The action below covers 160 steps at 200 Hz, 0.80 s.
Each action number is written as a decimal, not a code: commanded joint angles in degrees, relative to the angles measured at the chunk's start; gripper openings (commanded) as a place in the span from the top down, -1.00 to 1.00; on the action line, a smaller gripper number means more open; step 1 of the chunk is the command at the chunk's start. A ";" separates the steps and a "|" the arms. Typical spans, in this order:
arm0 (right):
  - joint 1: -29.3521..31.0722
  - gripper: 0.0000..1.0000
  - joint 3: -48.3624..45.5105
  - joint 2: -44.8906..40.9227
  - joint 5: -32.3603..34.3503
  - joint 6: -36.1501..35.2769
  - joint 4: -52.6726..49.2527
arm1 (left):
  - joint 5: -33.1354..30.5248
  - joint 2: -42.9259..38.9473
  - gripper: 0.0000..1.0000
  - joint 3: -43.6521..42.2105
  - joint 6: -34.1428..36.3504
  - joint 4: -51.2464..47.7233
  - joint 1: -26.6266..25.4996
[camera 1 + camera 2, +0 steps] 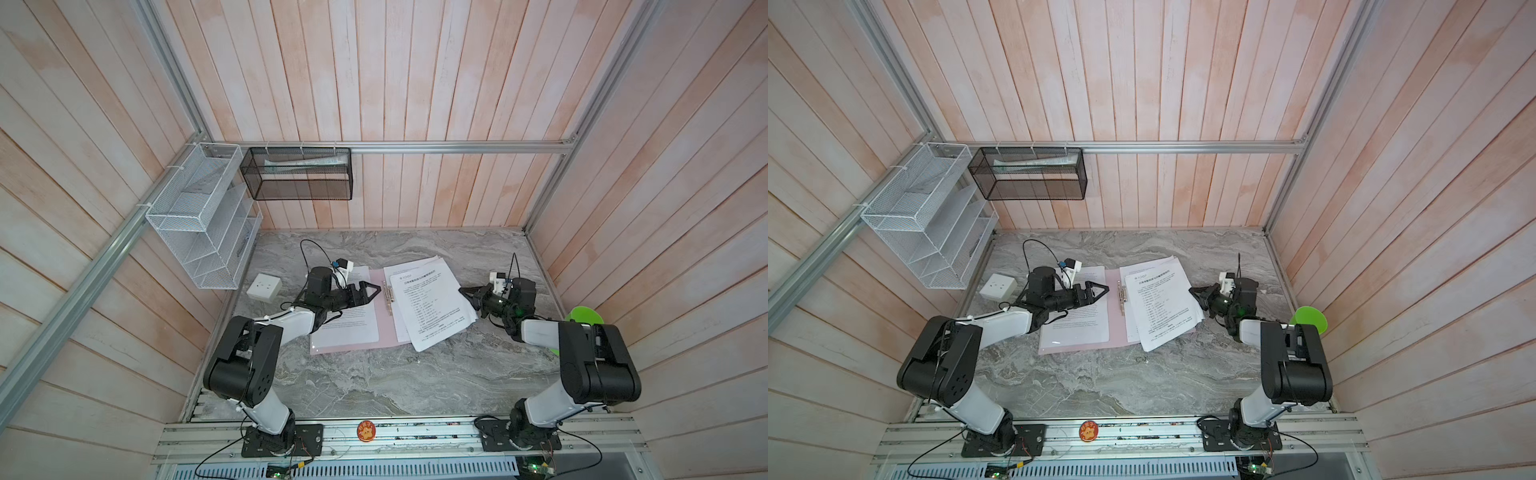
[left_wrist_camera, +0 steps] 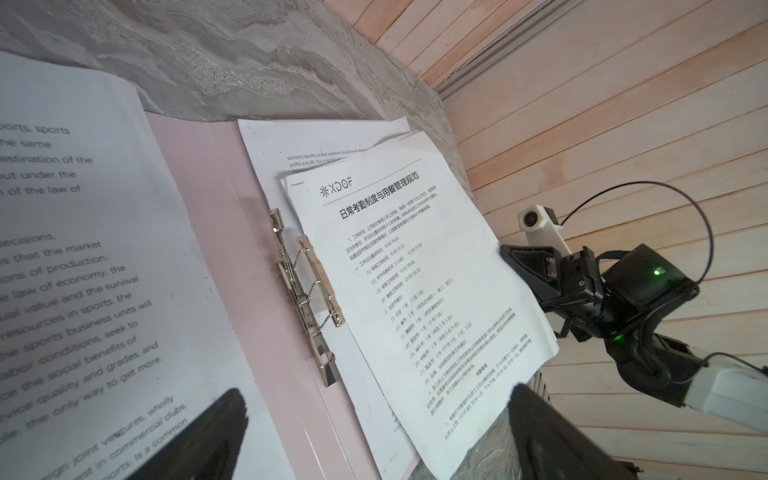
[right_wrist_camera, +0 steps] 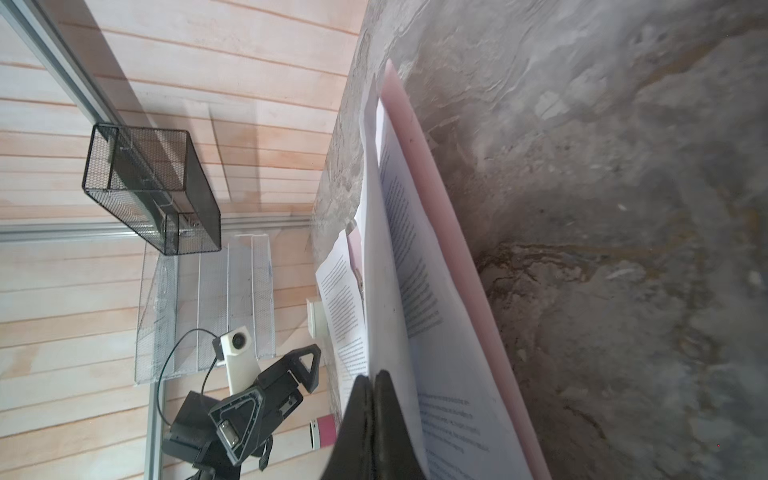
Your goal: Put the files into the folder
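The left gripper point(image 1: 372, 292) hangs wide open over the left half of the open pink folder point(image 1: 384, 330) and holds nothing. 1 sheet point(image 1: 353, 330) lies flat on that half. The silver clip point(image 1: 388, 297) sits in the middle. The files point(image 1: 430, 303) lie on the right half in a crooked pile, with a corner sticking out over the table point(image 1: 374, 386). The right gripper point(image 1: 466, 293) is pinched shut on the pile's right edge. I think the files still need straightening, and then the folder needs closing.
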 commanded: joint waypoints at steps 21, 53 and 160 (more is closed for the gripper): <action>-0.29 1.00 0.67 0.23 4.99 2.95 4.19 | -0.18 1.45 -1.00 -0.59 0.95 0.15 0.26; 0.32 1.00 2.66 -0.93 8.02 1.37 0.81 | -0.18 1.78 -1.00 -0.71 0.84 0.31 0.28; 3.15 0.80 -1.26 -3.95 6.03 1.95 -3.74 | -0.27 2.57 -1.00 -0.53 0.87 0.66 0.28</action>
